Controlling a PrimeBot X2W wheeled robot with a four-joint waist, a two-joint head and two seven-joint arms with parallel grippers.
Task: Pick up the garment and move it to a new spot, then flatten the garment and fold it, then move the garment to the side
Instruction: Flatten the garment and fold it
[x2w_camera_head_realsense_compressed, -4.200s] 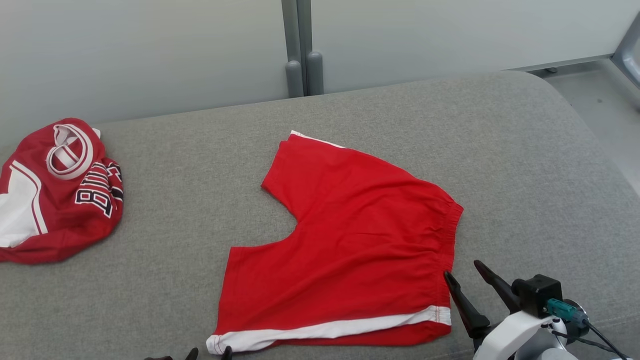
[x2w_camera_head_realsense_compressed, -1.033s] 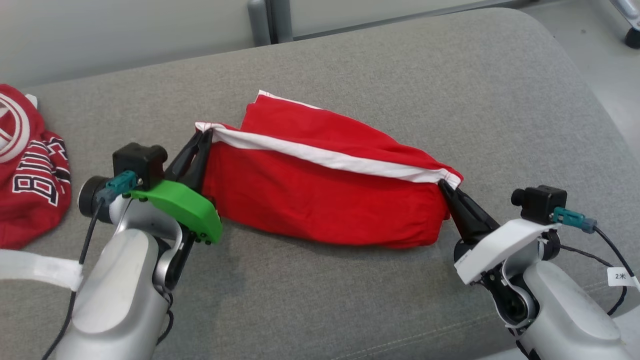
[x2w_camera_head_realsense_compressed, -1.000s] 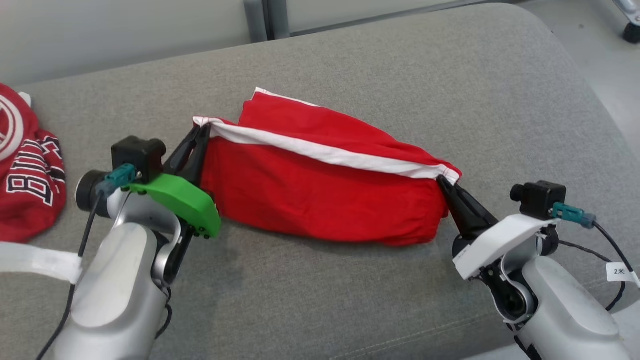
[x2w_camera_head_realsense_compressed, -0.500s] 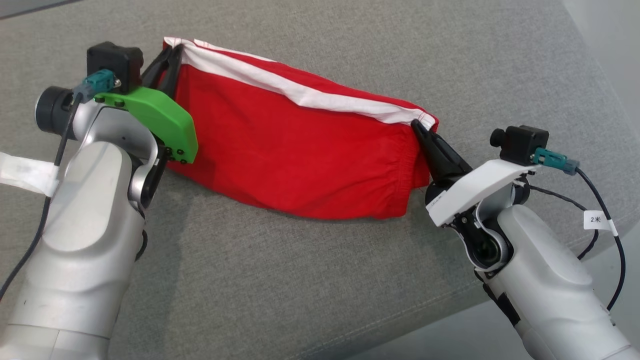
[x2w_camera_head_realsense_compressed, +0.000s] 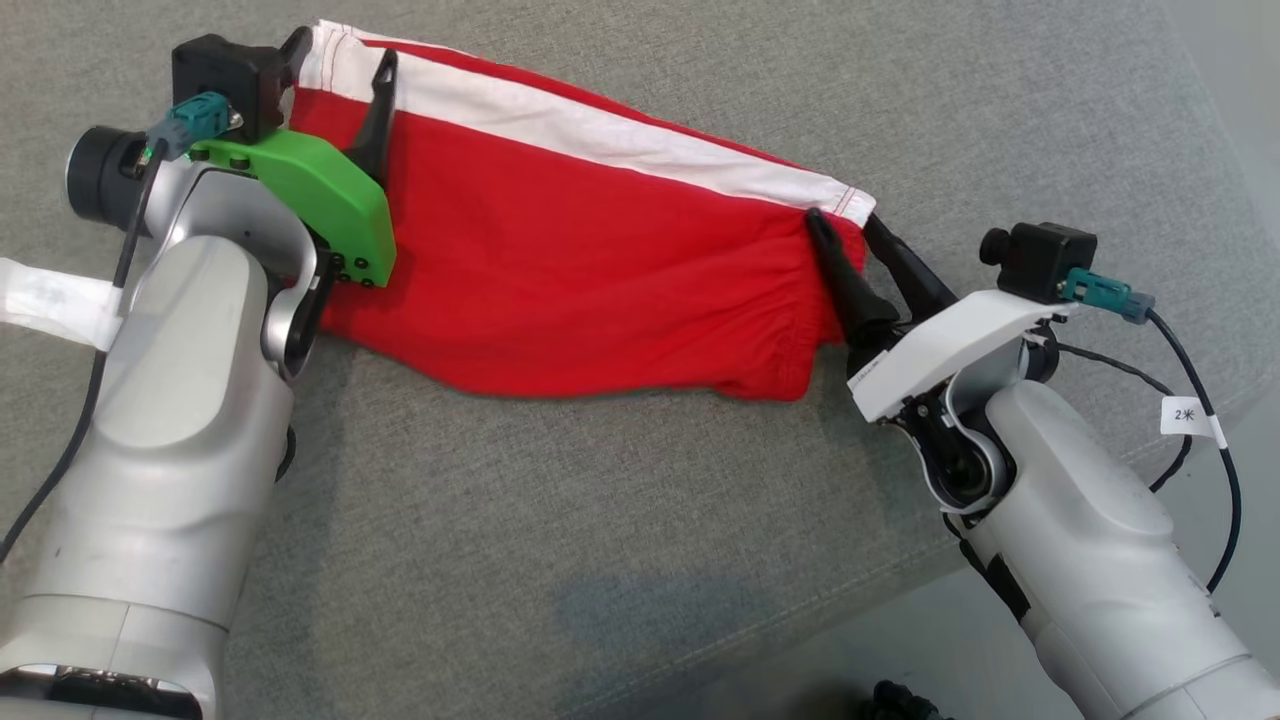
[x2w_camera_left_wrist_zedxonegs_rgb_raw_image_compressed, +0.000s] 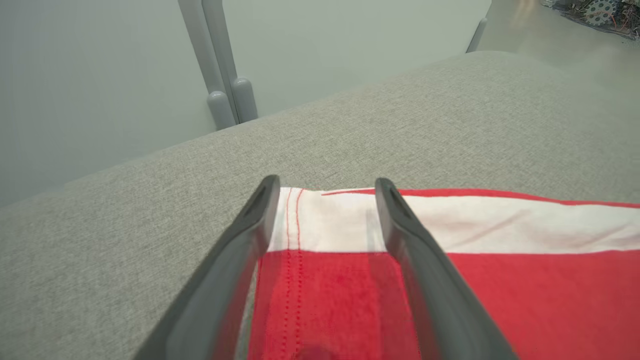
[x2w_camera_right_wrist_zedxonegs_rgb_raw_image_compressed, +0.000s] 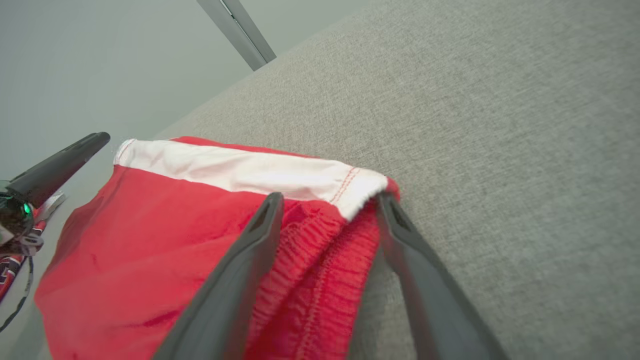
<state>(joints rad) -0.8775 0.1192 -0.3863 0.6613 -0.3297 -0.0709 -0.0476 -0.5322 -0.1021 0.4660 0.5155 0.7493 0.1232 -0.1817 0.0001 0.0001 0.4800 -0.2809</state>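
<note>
Head view: red shorts (x2w_camera_head_realsense_compressed: 600, 290), white-banded, lie folded on a woven grey cushion (x2w_camera_head_realsense_compressed: 600, 520). The left gripper (x2w_camera_head_realsense_compressed: 342, 48) and right gripper (x2w_camera_head_realsense_compressed: 841, 218) stand spread wide, holding nothing.

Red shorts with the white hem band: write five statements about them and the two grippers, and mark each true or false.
1. The red shorts with a white hem band lie doubled over on the grey fabric cushion. True.
2. The left gripper is clamped shut on the white band. False: its jaws stand apart over the band's corner.
3. The right gripper has its jaws open at the elastic waistband end. True.
4. The white band runs along the edge nearest the robot. False: it runs along the far edge.
5. The shorts hang in the air. False: they rest on the cushion.
</note>
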